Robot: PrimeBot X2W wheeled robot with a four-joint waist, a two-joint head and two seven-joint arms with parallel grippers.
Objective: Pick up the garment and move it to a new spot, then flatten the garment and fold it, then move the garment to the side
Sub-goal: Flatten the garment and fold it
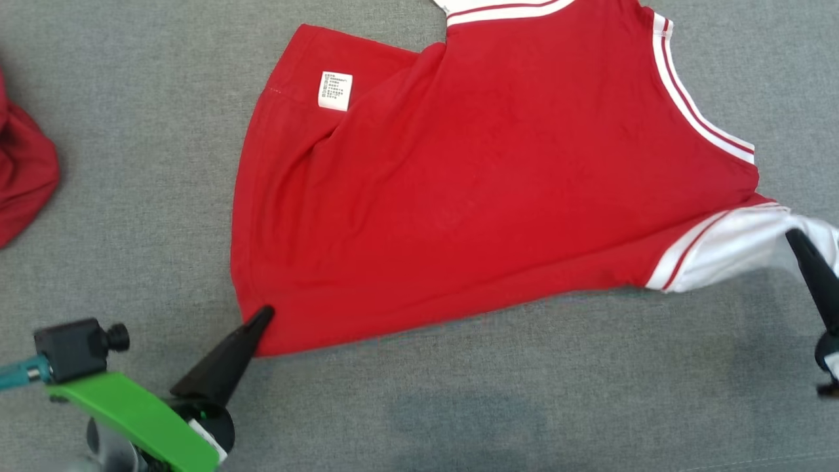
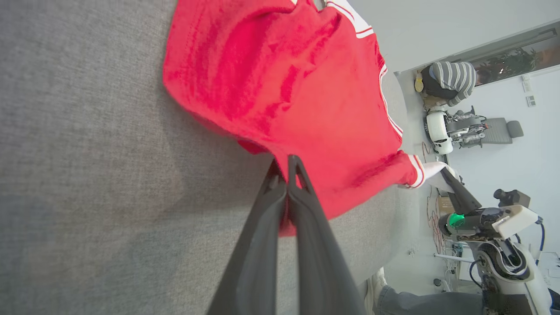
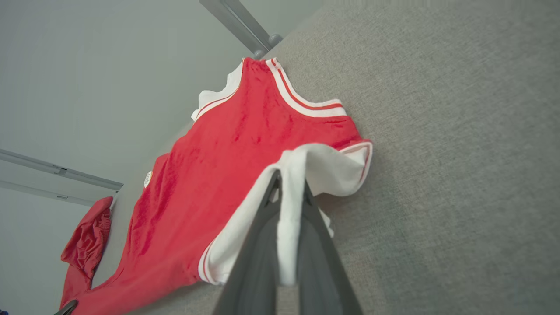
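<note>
The left gripper (image 1: 261, 317) clenches a red hem corner of the shirt (image 1: 472, 190) and the right gripper (image 1: 794, 237) its white panel, holding the near edge taut, probably for flattening.

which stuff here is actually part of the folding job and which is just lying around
Part of the job:
- the garment, red with white striped trim
- the left gripper, shut on its red hem corner
- the right gripper, shut on its white panel

Just lying about:
- a crumpled red cloth at the left edge
- a person in a striped top in the background
</note>
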